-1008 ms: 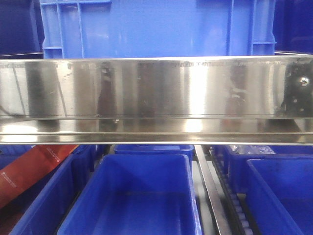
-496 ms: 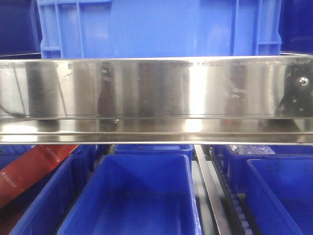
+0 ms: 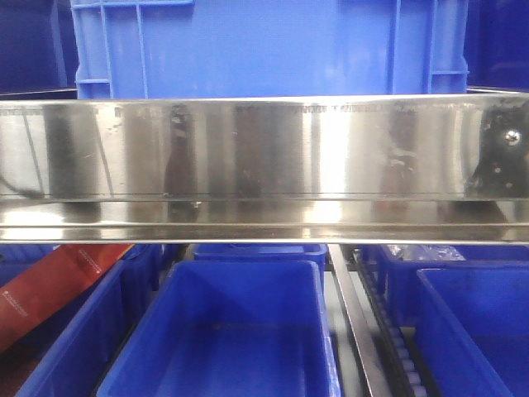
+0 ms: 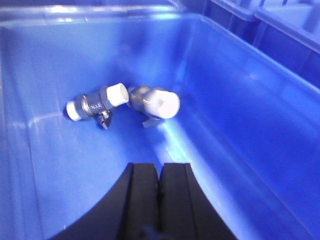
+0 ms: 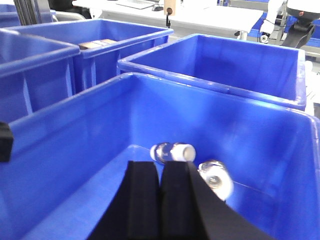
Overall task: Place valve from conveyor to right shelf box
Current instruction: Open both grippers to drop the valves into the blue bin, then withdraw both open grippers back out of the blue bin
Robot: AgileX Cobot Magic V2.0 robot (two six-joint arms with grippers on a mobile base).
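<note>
Two silver valves with white end caps lie on the floor of a blue box. In the left wrist view they are one valve [image 4: 96,106] and a second valve [image 4: 155,103], touching near the box's far corner. In the right wrist view the same kind of pair shows, one valve [image 5: 172,151] and another valve [image 5: 216,178]. My left gripper [image 4: 159,167] is shut and empty above the box floor [image 4: 75,175]. My right gripper [image 5: 160,167] is shut and empty, just in front of the valves. The conveyor is partly in view.
A steel shelf rail [image 3: 264,165] crosses the front view, with a large blue crate [image 3: 264,45] above and blue bins [image 3: 240,331] below. A red strip [image 3: 58,285] lies at lower left. Neighbouring blue boxes [image 5: 215,65] stand behind the right gripper.
The large blue crate has shifted very slightly sideways; its edges sit a little differently. Nothing else has visibly changed.
</note>
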